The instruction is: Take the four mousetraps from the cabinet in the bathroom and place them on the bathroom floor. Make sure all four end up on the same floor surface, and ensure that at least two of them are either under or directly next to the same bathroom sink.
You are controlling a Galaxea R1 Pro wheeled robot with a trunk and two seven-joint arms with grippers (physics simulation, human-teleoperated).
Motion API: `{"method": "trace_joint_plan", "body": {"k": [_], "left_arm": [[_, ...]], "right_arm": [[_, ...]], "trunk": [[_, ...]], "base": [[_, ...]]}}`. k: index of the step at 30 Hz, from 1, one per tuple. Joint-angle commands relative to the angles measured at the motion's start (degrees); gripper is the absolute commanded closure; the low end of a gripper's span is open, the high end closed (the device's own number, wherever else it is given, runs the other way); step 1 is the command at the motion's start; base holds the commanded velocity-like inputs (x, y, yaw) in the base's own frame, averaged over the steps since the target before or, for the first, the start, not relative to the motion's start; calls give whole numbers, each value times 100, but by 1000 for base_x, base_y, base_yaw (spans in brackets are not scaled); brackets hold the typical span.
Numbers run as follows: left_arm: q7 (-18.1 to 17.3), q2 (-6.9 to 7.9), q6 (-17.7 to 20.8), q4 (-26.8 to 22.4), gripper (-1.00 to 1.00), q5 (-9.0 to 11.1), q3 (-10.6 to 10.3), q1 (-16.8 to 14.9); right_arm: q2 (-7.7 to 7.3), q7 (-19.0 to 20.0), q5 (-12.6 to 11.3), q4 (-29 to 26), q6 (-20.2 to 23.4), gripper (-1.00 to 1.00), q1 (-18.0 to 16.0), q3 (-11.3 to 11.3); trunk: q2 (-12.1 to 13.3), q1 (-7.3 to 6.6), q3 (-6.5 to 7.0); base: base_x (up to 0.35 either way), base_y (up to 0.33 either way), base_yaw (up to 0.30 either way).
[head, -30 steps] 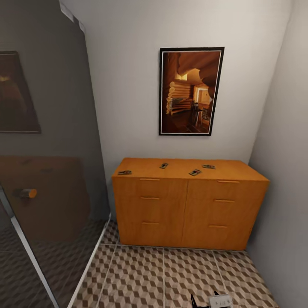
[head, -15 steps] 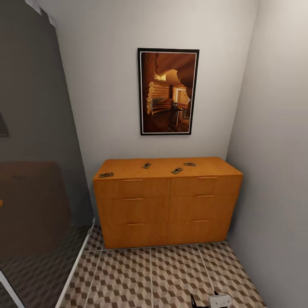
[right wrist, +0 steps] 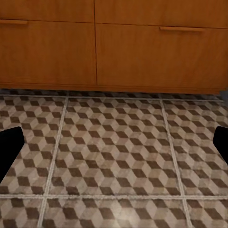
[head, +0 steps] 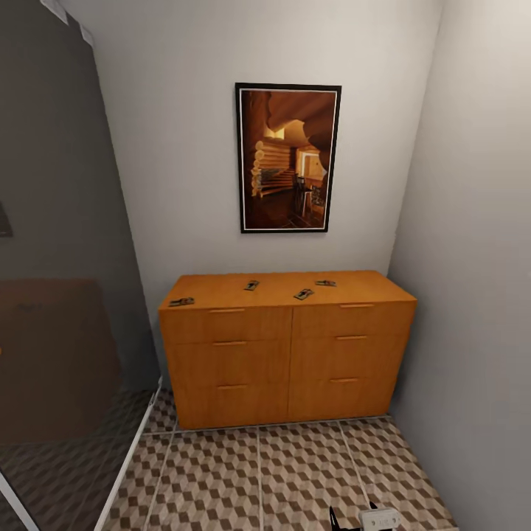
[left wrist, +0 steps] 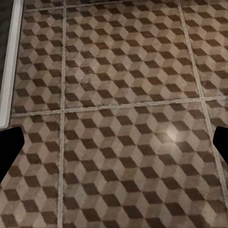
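The orange-brown cabinet (head: 287, 354) stands against the far wall, its drawers shut. Several mousetraps lie on its flat top: one near the left front corner (head: 181, 302), one at mid-back (head: 252, 285), one right of centre (head: 304, 293) and one behind it (head: 325, 283). The patterned bathroom floor (head: 295, 472) stretches from the cabinet toward me. My left gripper (left wrist: 114, 147) hangs open over bare tiles (left wrist: 123, 95). My right gripper (right wrist: 114, 147) is open too, low over the floor, facing the cabinet's bottom drawers (right wrist: 142, 52). The sink is out of view.
A dark glass partition (head: 59, 295) with a white base strip (head: 129, 464) closes off the left side. A grey wall (head: 479, 295) runs close along the right. A framed picture (head: 287, 157) hangs above the cabinet. The white strip (left wrist: 8, 57) also borders the tiles under my left gripper.
The head camera has swung, so the cabinet and picture sit further left in the picture than one second ago. Over the last half second the view has barely shifted. The mousetraps lie as before.
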Motion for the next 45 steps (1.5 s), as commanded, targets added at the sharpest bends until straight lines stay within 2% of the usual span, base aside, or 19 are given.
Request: {"method": "trace_joint_plan", "body": {"k": [1,45], "left_arm": [[5,0,-18,4,-100,-3,2,-3],[5,-2,-12,12,-100,-2,2,-3]], "right_arm": [[2,-16,53,2,-12,-100,-5,-6],[3,-25,55,57,-12,-100,-3,-6]], "trunk": [[-3,0,-6],[-3,0,-6]], "base": [[0,0,-1],[0,0,0]]}}
